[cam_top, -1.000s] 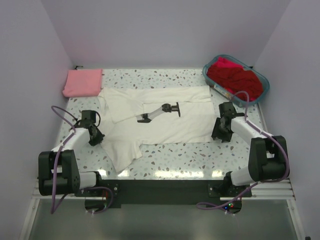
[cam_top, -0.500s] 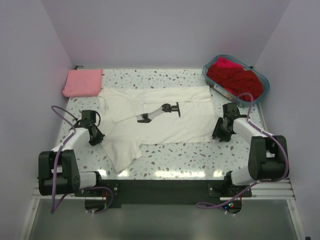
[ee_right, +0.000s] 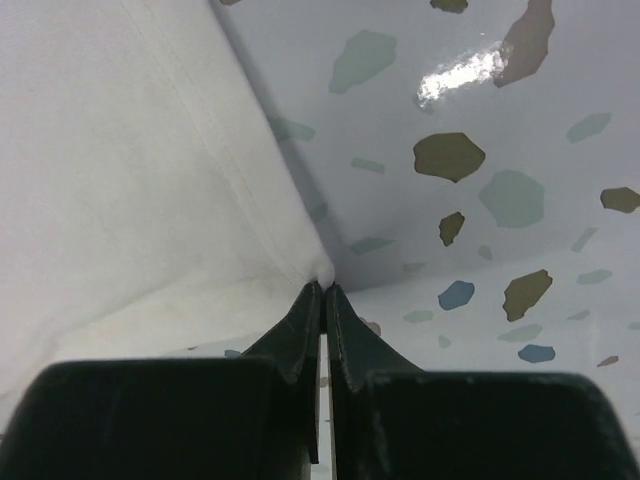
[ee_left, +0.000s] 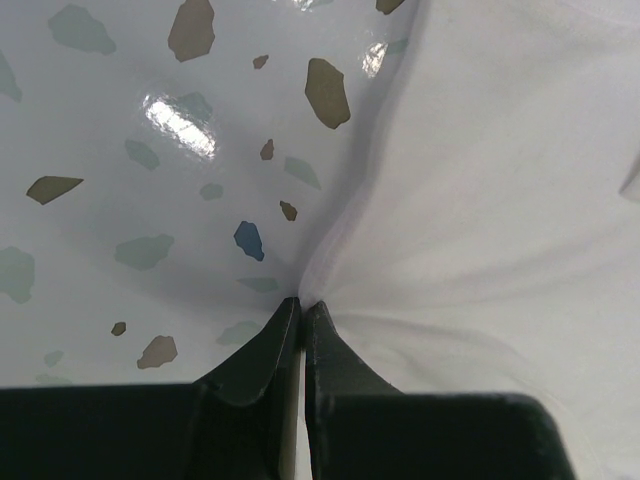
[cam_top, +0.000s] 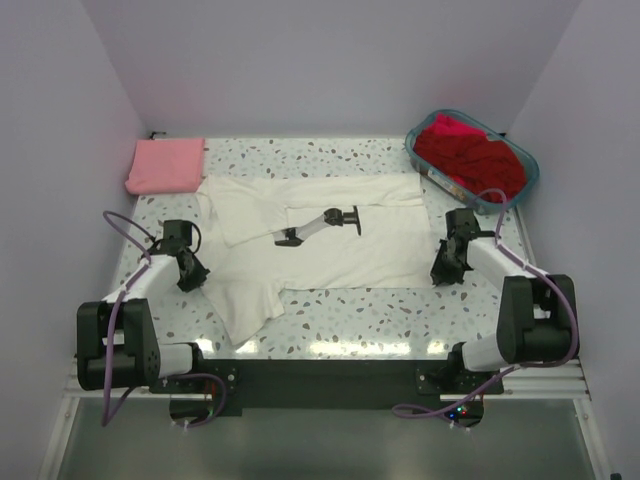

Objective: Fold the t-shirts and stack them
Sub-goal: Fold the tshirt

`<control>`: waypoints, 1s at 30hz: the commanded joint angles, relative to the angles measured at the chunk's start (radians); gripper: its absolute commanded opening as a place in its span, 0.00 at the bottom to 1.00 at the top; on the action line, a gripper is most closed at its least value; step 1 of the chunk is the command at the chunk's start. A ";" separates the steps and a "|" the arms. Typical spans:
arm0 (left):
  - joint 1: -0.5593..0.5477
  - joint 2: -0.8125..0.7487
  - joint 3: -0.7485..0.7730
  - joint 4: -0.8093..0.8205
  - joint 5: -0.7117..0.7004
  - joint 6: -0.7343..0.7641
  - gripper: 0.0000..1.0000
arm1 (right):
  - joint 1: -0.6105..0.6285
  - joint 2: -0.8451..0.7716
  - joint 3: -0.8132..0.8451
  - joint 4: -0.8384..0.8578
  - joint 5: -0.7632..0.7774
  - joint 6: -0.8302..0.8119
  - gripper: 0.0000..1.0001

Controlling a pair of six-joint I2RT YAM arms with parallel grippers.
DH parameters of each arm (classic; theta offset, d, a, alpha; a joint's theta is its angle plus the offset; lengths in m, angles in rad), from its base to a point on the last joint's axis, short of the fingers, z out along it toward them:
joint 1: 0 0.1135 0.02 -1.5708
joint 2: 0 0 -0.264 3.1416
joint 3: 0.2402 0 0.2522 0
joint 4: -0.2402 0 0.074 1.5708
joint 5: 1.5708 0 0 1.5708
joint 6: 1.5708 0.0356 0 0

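Top external shows the white t-shirt [cam_top: 340, 250] spread flat across the middle of the table [cam_top: 350, 310] with its black graphic [cam_top: 320, 222] facing up, the sleeves lying towards my left arm and the hem towards my right. My left gripper [cam_top: 193, 275] is clenched on the cloth edge at the sleeve end, low against the tabletop. My right gripper [cam_top: 443, 268] is clamped on the near corner of the hem, and the right wrist view shows that corner nipped at the very tips of the fingers. In the left wrist view creases fan out from the pinch, which tells me the fabric is thin, limp and light. I judge it will sag between my two holds, drag behind them and crease wherever it bunches. The speckled tabletop is glossy, so I expect the cloth to slide easily, and such a shallow bite could pull free. Edges and corners are the right places to take hold, since they let me carry a whole side over at once. The pink shirt [cam_top: 165, 165] lies folded at the far left corner, just beside the white one, so a stack could go there. The red shirts [cam_top: 470, 158] are heaped in the teal basket [cam_top: 527, 180] at the far right. Plain pale walls close in on three sides, so I have little room to swing beyond the table edges
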 commanded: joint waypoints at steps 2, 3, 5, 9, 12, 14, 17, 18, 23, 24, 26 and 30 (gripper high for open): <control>0.008 0.004 0.060 -0.071 -0.043 0.001 0.00 | -0.009 -0.047 0.018 -0.097 0.066 -0.016 0.00; 0.008 0.002 0.071 -0.087 -0.046 0.001 0.00 | -0.012 -0.060 0.027 -0.108 0.069 -0.022 0.00; 0.008 0.002 0.104 -0.101 -0.050 0.009 0.00 | -0.012 -0.063 0.065 -0.140 0.069 -0.039 0.00; 0.008 0.007 0.161 -0.132 -0.046 0.015 0.00 | -0.017 -0.057 0.144 -0.183 0.063 -0.065 0.00; 0.008 0.024 0.218 -0.146 -0.039 0.026 0.00 | -0.017 -0.032 0.216 -0.205 0.044 -0.074 0.00; 0.008 0.045 0.267 -0.152 -0.037 0.027 0.00 | -0.020 -0.006 0.269 -0.212 0.034 -0.076 0.00; 0.008 0.093 0.328 -0.152 -0.034 0.034 0.00 | -0.021 0.050 0.335 -0.211 0.018 -0.083 0.00; 0.008 0.110 0.342 -0.152 -0.034 0.035 0.00 | -0.021 0.066 0.351 -0.209 0.015 -0.083 0.00; 0.008 0.217 0.449 -0.143 -0.004 0.026 0.00 | -0.023 0.175 0.450 -0.185 -0.008 -0.085 0.00; 0.008 0.231 0.466 -0.137 0.001 0.026 0.00 | -0.024 0.216 0.466 -0.186 -0.014 -0.085 0.00; 0.008 0.275 0.522 -0.140 0.001 0.026 0.00 | -0.024 0.253 0.515 -0.189 -0.025 -0.088 0.00; 0.008 0.341 0.586 -0.146 0.000 0.030 0.00 | -0.024 0.319 0.587 -0.192 -0.036 -0.086 0.00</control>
